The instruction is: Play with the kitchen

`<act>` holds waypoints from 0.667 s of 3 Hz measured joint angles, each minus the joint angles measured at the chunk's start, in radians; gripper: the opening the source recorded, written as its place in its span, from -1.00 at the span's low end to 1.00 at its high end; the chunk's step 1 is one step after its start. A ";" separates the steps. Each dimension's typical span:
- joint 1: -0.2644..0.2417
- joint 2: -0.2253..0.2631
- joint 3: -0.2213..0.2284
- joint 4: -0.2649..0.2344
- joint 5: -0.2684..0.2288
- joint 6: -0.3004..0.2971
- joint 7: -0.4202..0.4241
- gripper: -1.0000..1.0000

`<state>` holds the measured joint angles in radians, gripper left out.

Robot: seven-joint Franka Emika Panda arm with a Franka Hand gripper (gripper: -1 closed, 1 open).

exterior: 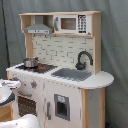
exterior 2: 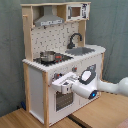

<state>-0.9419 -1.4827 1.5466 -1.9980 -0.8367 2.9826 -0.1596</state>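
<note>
The kitchen (exterior 2: 60, 65) shows matt white panels edged in pale, smooth wood (grain too faint to tell). Above the gripper (exterior 2: 64, 84), itself glossy white plastic, a shiny metal pot (exterior 2: 48, 56) sits; farther up, the faucet (exterior: 83, 59) looks matt black

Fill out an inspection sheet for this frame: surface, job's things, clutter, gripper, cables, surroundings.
Surface: light wooden tabletops under the toy; a seam shows in front.
Job's things: large white and light-wood toy kitchen upright; small metal pot on the stovetop, black faucet behind the grey sink, toy microwave on the upper shelf.
Clutter: nothing seen.
Gripper: white gripper at the front panel above the oven door in the second exterior view; finger state cannot be told.
Cables: nothing seen.
Surroundings: grey curtain behind the kitchen.
</note>
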 joint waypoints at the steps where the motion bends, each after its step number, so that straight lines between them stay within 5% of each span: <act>1: -0.001 0.001 0.005 0.000 0.003 0.026 0.087 1.00; 2: -0.001 0.001 0.019 0.000 0.004 0.031 0.189 1.00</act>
<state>-0.9429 -1.4820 1.5660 -1.9981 -0.8330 3.0137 0.0293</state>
